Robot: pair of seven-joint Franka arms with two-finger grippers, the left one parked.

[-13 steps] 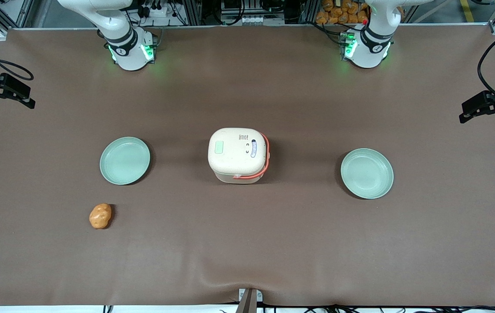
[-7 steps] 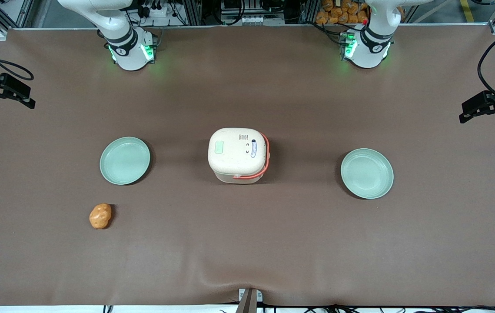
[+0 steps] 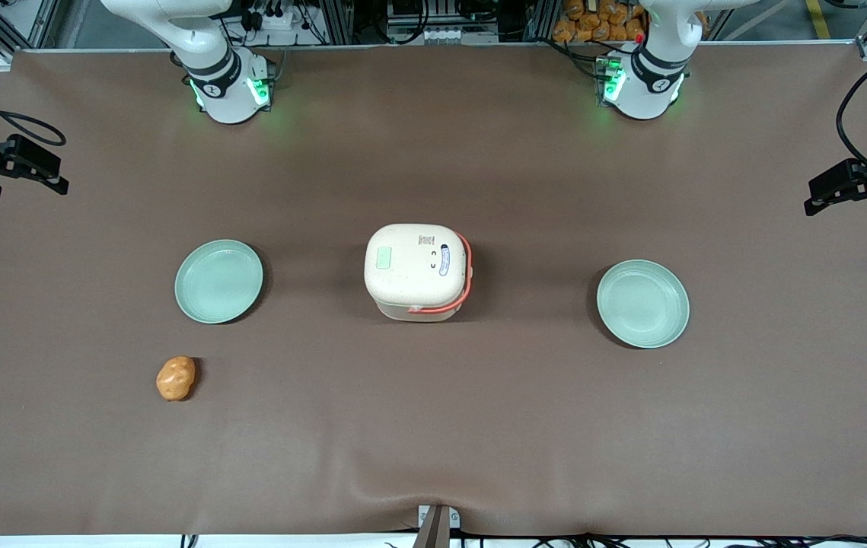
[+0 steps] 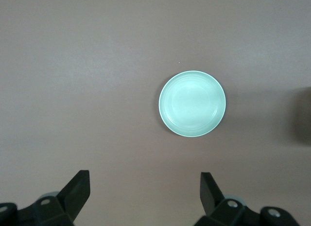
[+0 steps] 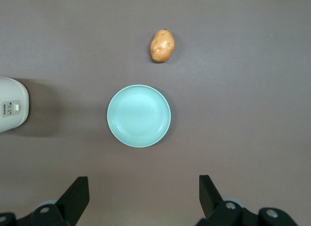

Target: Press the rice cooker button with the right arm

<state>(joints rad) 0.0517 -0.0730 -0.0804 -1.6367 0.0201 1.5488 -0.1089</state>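
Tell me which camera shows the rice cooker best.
The front view: the whole rice cooker shows, lid shut. The right wrist view catches only one edge, with the open gripper high above a plate. The left wrist view misses it.

No legible text, even on the rice cooker.

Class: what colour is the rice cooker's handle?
Coral-orange; the rice cooker's handle shows best in the front view.

right arm raised, gripper spread wide

the right arm rises from its base and leaves the front view overhead. its gripper hangs high above the table at the working arm's end, pointing straight down, black fingers held well apart, gripping nothing.
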